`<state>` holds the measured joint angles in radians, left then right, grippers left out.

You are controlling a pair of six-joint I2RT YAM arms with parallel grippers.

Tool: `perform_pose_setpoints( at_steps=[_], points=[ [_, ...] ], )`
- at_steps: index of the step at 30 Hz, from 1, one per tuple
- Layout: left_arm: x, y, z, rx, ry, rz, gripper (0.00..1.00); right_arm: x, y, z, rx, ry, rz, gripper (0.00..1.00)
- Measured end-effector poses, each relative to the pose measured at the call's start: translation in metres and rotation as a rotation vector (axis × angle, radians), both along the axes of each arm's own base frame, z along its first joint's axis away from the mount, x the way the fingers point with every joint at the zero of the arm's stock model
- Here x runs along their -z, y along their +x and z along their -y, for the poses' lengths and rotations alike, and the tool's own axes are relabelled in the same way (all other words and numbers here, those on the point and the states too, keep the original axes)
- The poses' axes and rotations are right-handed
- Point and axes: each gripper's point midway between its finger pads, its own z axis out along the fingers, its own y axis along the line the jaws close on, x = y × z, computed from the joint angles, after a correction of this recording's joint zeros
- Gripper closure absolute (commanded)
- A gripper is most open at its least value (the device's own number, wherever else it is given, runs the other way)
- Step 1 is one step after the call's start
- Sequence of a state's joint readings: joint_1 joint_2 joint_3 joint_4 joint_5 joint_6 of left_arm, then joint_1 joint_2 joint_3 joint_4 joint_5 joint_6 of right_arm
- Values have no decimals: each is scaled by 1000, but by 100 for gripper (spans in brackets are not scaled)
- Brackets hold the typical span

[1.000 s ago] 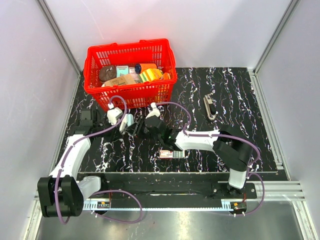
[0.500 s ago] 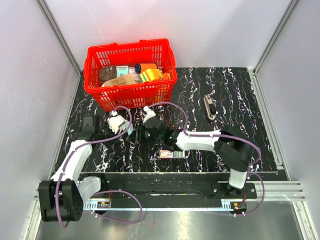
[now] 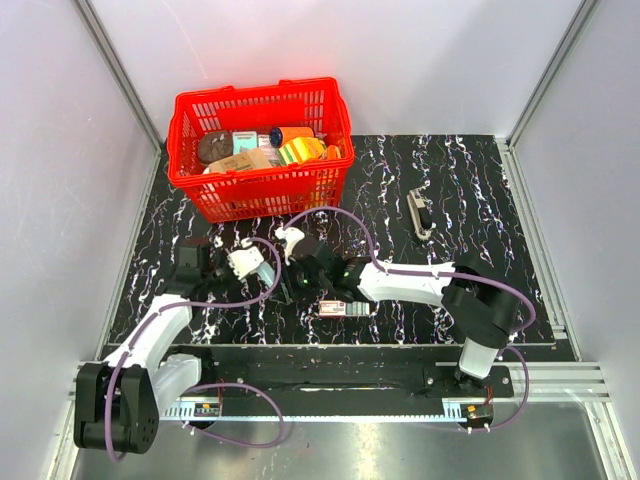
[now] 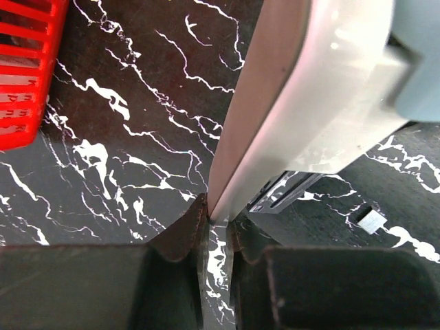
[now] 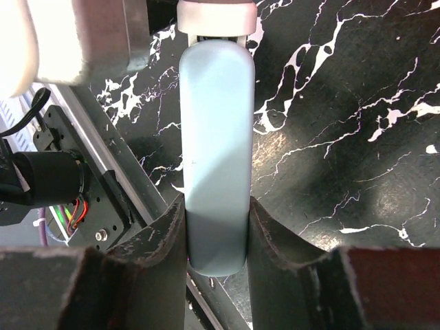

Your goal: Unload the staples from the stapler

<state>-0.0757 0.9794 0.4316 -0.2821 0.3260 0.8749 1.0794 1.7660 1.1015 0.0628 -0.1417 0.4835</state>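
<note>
One smooth, rounded blue-grey stapler (image 5: 213, 151)

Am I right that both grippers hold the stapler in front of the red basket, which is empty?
The red basket is not empty: the top external view shows several items in it. Both the left gripper and right gripper do hold the stapler.

No text or label can be read.
</note>
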Motion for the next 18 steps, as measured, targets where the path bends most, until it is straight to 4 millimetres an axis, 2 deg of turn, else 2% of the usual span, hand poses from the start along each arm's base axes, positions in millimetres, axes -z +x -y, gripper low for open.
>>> perform_pose_setpoints(
  at_steps=[2, 3, 6, 9, 10, 14, 18],
  points=[
    [-1, 1, 0, 2, 14, 12, 98, 1, 1, 1, -7, -9, 19, 100],
    [-2, 2, 0, -1, 16, 15, 91, 1, 2, 1, -4, -10, 24, 100],
    [-1, -1, 1, -16, -2, -8, 60, -2, 5, 0, 9, -10, 34, 100],
    [-11, -7, 10, -14, -54, -63, 40, -5, 12, 2, 51, -40, 46, 100],
    [-21, -7, 16, -2, -87, -73, 36, -6, 14, 3, 64, -52, 46, 100],
    [-61, -13, 39, 69, -204, -73, 32, -23, 28, 2, 114, -59, 55, 100],
    [-96, -22, 51, 91, -287, -46, 32, -46, 46, -1, 150, -41, 78, 100]
  ],
)
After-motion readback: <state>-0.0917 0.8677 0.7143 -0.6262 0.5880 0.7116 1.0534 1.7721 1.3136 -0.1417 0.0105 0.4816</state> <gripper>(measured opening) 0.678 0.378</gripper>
